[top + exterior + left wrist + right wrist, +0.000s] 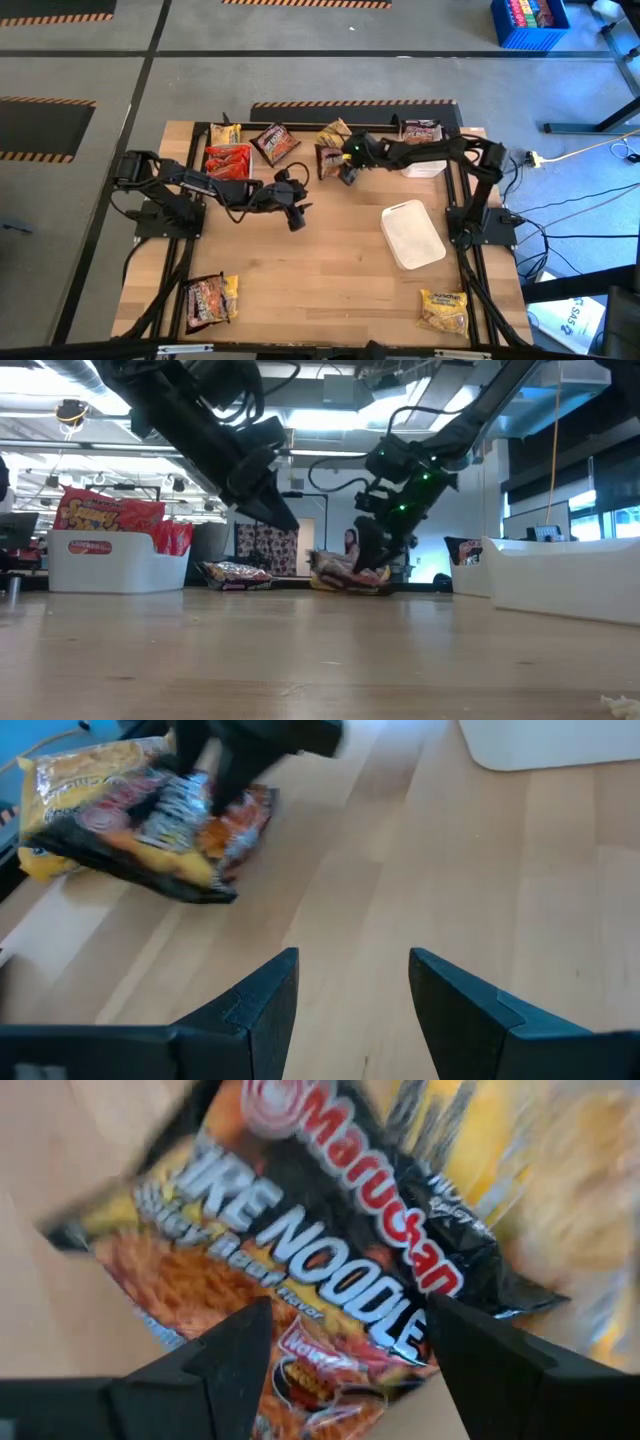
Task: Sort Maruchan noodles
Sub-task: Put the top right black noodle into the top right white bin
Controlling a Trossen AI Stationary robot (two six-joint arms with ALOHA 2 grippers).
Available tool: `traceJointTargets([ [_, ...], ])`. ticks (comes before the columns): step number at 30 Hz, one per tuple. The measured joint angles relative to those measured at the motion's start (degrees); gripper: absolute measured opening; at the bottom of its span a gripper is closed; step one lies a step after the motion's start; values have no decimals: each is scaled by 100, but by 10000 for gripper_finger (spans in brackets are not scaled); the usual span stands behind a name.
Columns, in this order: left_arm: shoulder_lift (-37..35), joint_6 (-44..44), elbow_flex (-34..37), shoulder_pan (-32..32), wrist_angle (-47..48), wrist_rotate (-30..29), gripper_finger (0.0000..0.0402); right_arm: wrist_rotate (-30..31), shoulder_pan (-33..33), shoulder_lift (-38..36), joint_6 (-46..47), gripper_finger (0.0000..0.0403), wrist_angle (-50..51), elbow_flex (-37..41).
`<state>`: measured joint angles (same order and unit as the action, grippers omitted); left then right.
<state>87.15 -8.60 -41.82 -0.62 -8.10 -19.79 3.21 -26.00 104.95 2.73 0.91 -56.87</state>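
A dark Maruchan packet is held in my right gripper near the table's far edge, partly over a yellow packet. My right gripper holds the dark packet low, slanting down and part open, with one finger on either side of the packet's printed face. My left gripper hangs open over bare wood left of the table's middle, with nothing between its fingers. More noodle packets are spread about: a dark one at the back, two at the near left and a yellow one at the near right. My right gripper holds the dark packet, slanting down from the table's right, its fingers spread across it. The packet is tilted over the yellow packet and the table.
A white tray at the far left holds red packets, with a yellow packet behind it. Another white tray at the far right holds a dark packet. A third white tray lies right of centre. The middle and near wood is bare.
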Motion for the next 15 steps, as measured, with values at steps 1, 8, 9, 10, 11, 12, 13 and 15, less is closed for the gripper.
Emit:
traceJointTargets([
  [1, 0, 2, 0, -1, -13, 1, 184, -42, 61, -23, 1, 259, 160, 11],
  [8, 0, -4, 0, -2, -13, -4, 184, -266, 731, -46, 245, 259, 510, -1],
  [9, 0, -23, 0, -2, -13, -3, 184, -267, 840, -46, 318, 259, 515, -1],
  [10, 0, -66, 0, -3, -13, -4, 184, -270, 959, -46, 415, 259, 506, -1],
  [11, 0, -139, 0, -4, -13, 7, 184, -269, 1076, -46, 464, 259, 489, -1],
  [12, 12, -184, 0, -5, -19, 76, 184, -271, 1180, -44, 487, 259, 464, 1],
  [13, 79, -228, -3, -2, -91, 206, 184, -269, 1277, -44, 497, 259, 449, 1],
  [15, 210, -288, -1, 36, -101, 437, 184, -233, 1440, -53, 494, 259, 505, -28],
])
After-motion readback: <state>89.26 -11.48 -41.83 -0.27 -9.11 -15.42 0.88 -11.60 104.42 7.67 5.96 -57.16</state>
